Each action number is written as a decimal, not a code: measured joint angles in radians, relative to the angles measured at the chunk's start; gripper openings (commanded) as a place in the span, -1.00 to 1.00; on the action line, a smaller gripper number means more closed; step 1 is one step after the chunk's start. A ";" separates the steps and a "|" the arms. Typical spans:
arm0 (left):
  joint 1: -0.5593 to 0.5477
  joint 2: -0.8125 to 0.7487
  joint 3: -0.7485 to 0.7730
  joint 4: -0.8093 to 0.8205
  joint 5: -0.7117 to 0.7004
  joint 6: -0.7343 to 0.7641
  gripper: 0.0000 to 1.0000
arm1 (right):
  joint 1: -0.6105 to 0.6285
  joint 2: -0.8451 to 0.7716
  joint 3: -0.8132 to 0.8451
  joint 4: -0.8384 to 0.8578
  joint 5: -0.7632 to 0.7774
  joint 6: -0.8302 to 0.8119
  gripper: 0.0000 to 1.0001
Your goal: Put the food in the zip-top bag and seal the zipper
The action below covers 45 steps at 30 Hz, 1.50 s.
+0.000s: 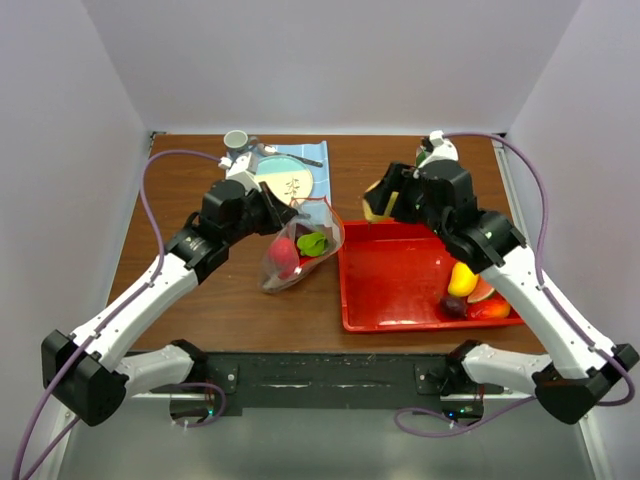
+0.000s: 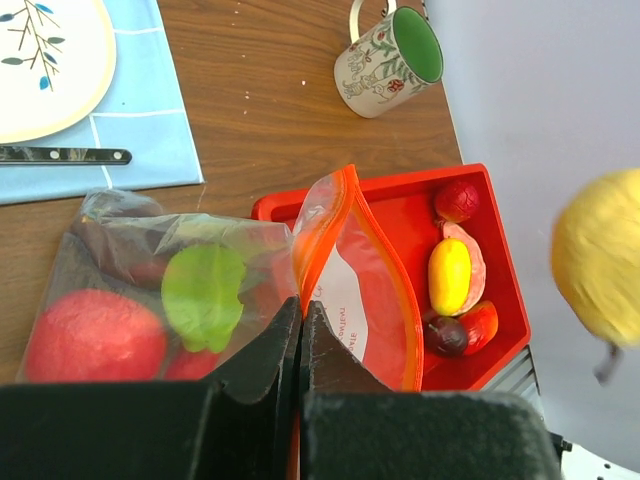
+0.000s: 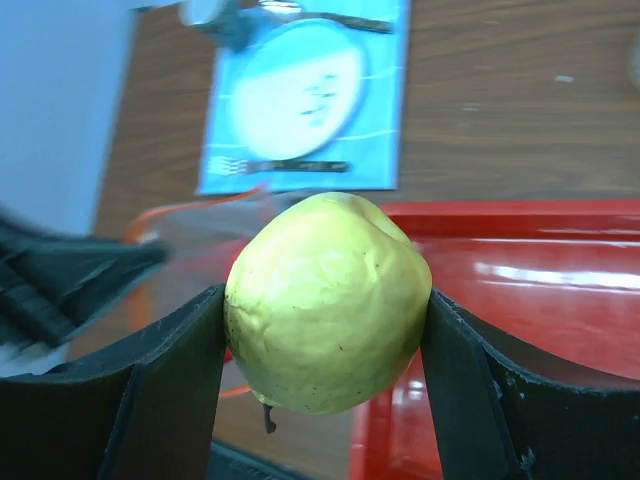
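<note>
Now right gripper: one yellow fruit; left gripper: one bag

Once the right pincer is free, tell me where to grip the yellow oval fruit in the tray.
Grip the yellow oval fruit across its narrow middle, descending from above. It lies flat in the red tray, partly on a pink slice, with a dark red piece at one end and a dark purple piece at the other; its long sides look freer.
</note>
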 measured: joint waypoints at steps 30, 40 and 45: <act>0.000 -0.007 0.000 0.013 0.007 -0.018 -1.00 | 0.041 0.103 0.115 -0.213 0.259 0.092 0.97; 0.000 -0.017 -0.008 0.016 0.029 -0.018 -1.00 | -0.465 -0.085 -0.314 -0.272 0.248 0.033 0.97; 0.000 -0.020 -0.020 0.020 0.036 -0.017 -1.00 | -0.566 -0.032 -0.479 -0.220 0.178 0.016 0.97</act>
